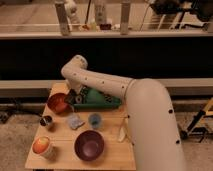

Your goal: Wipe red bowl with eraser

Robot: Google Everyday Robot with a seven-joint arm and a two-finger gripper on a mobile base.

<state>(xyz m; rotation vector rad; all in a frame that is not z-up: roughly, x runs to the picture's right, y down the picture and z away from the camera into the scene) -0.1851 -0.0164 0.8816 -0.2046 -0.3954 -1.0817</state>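
The red bowl (56, 103) is small and round and sits at the left of the wooden table (112, 155). My white arm reaches down from the right. My gripper (71, 97) is at the bowl's right rim, low over it, between the bowl and a green tray (100, 100). The gripper's end is a dark shape at the rim. I cannot make out the eraser apart from that dark shape.
A pale blue-grey pad (75, 121) and a small blue cup (95, 120) lie mid-table. A small dark cup (46, 121) stands at the left. A purple bowl (89, 145) and an orange-and-white cup (42, 146) are at the front. A pale curved object (121, 133) lies at the right.
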